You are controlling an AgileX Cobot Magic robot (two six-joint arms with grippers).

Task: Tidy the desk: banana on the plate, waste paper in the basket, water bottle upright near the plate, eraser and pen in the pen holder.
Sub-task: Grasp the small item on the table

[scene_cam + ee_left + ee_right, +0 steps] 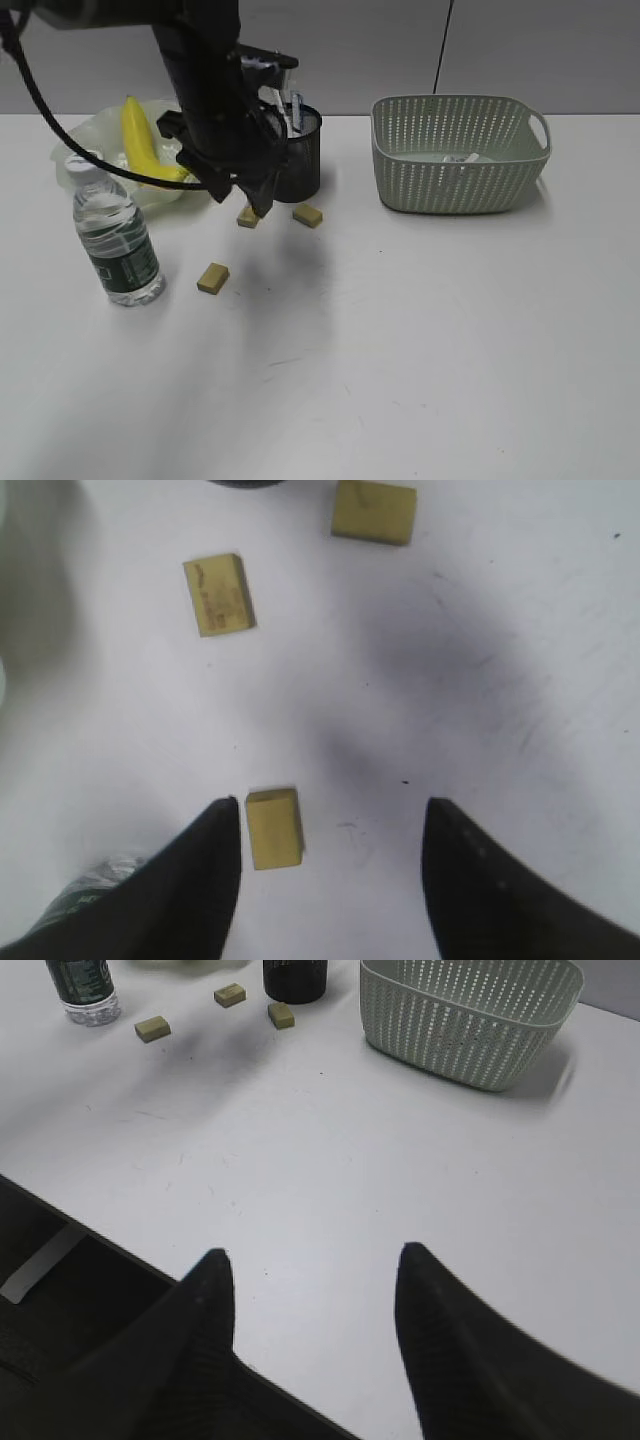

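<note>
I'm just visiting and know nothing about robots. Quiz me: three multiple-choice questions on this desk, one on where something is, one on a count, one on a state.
1. Where is the banana?
A. on the plate
B. in the basket
C. on the bare desk

2. How many erasers lie on the desk?
A. one
B. two
C. three

3. How is the water bottle?
A. lying down
B. standing upright
C. held up

Answers: 1 A, it rests in the wavy green dish. 2 C, three tan blocks. 3 B, cap up, base on the desk.
</note>
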